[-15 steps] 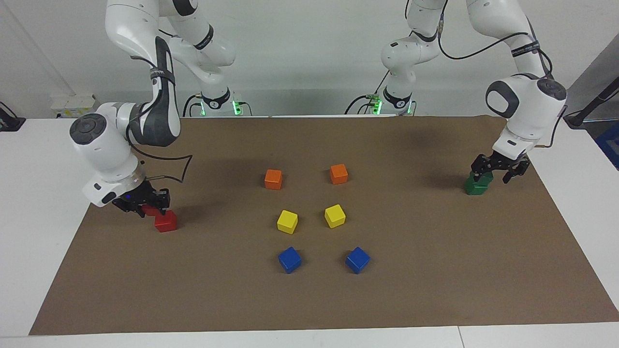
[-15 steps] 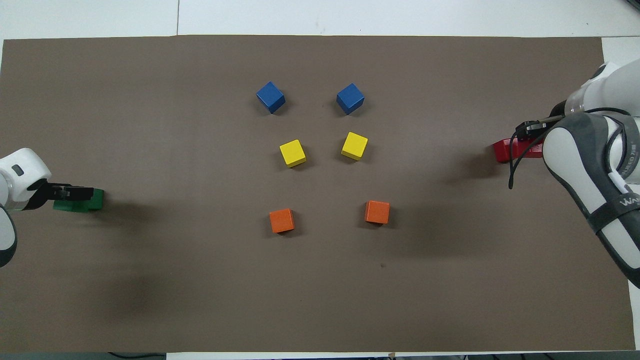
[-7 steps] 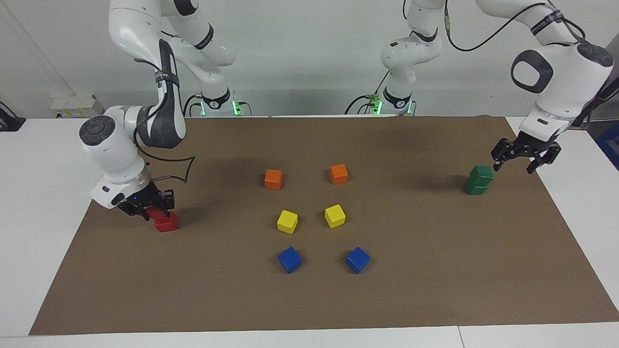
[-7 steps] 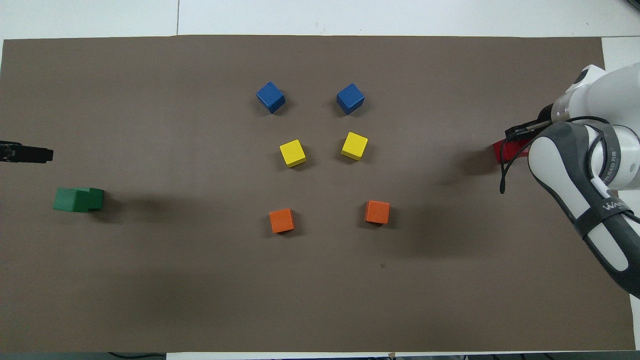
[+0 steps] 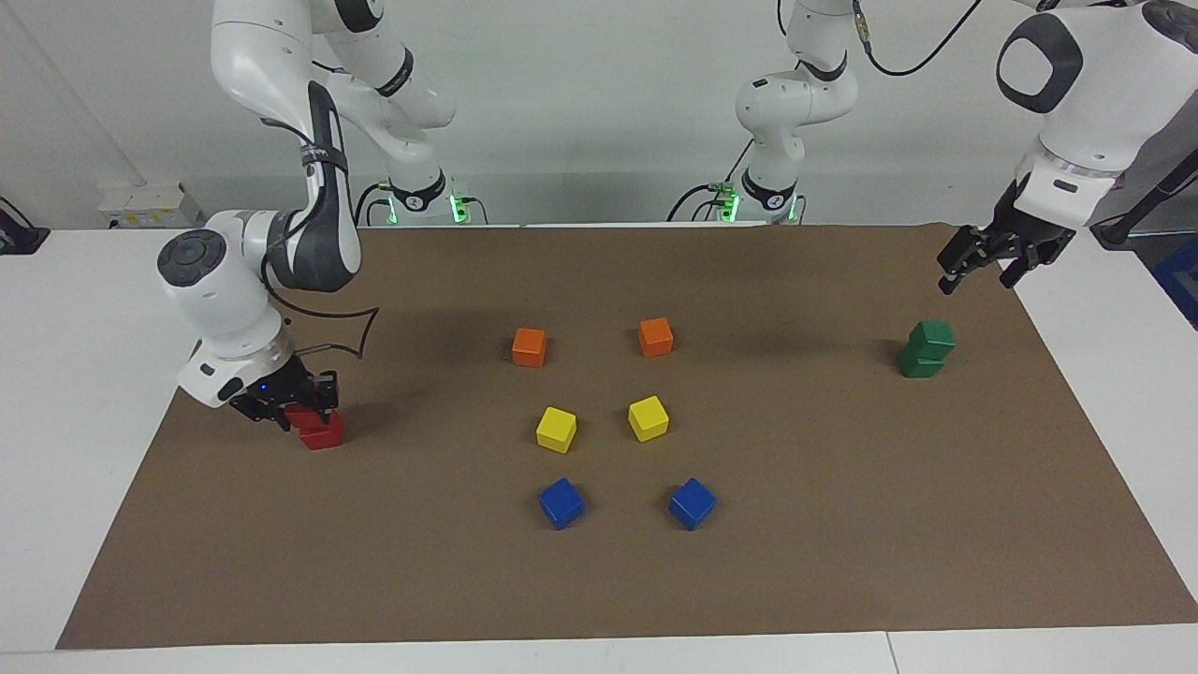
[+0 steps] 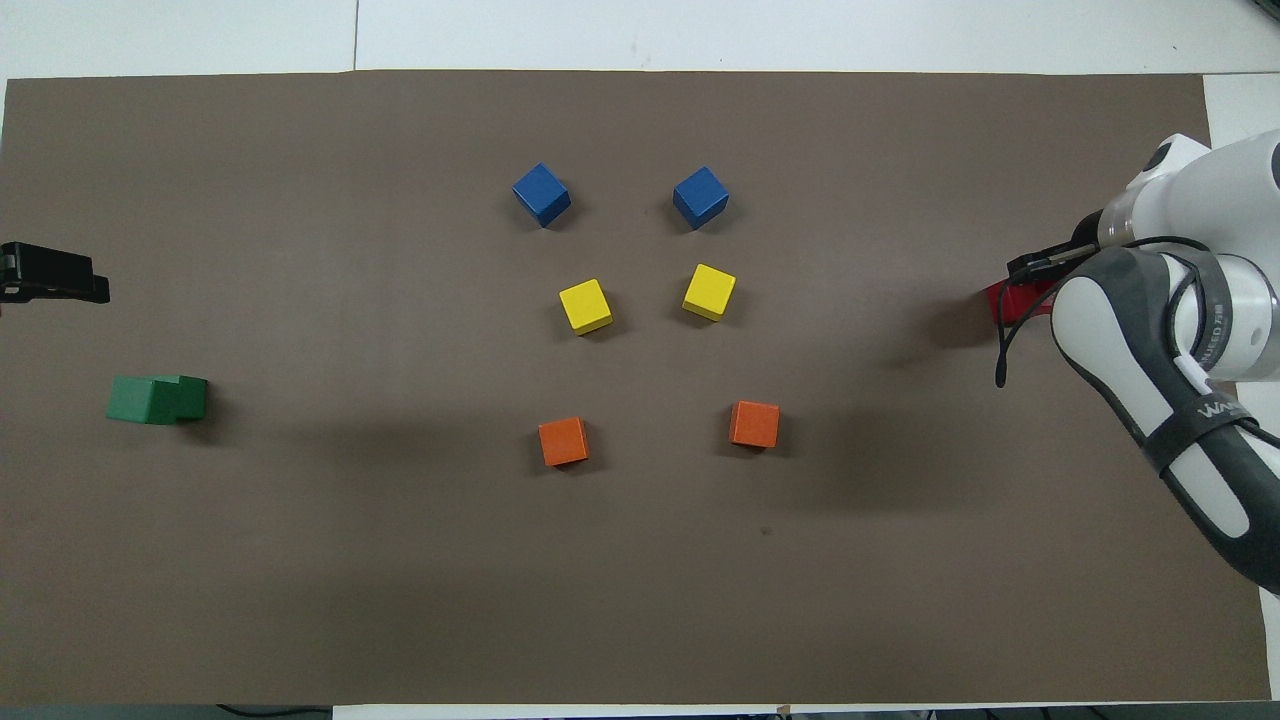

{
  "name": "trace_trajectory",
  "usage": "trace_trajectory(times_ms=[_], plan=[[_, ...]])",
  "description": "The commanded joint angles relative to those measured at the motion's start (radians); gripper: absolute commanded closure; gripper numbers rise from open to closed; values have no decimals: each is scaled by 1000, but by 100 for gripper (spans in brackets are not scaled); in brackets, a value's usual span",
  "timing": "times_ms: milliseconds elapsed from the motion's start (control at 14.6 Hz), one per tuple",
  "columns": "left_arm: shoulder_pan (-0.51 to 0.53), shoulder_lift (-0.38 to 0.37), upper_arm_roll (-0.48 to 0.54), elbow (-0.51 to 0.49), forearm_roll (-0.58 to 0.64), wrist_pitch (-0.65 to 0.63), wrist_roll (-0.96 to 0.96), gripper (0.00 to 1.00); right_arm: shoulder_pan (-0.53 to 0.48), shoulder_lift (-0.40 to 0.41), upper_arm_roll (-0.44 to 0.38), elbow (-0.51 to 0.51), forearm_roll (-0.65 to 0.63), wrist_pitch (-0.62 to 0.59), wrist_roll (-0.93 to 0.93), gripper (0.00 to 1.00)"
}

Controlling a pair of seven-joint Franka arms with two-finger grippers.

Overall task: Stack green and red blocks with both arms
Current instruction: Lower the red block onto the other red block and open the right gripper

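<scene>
2 red cubes (image 5: 320, 428), judged light, rigid, best pinched on flat opposite sides, are stacked, the upper clamped by the right gripper (image 5: 284, 409); the left gripper (image 5: 992, 267) is held open above the brown mat (image 5: 842, 524).

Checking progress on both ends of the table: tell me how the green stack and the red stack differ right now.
The green stack stands free, with the left gripper open and raised clear of it; the red stack has the right gripper shut on its upper block. The green stack sits at the left arm's end of the brown mat, the red stack at the right arm's end. Both are two cubes high.
</scene>
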Motion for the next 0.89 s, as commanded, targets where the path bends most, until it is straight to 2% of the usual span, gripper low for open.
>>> trace_trajectory(times_ms=[0, 479, 822], plan=[[-5, -44, 0, 17, -4, -62, -24, 0, -9, 2, 6, -14, 12, 29, -25, 100], [-6, -70, -7, 26, 24, -188, -21, 0, -13, 11, 6, -16, 19, 47, -27, 100], [-6, -72, -7, 32, 23, -213, -24, 0, -13, 28, 6, -16, 19, 61, -27, 100]])
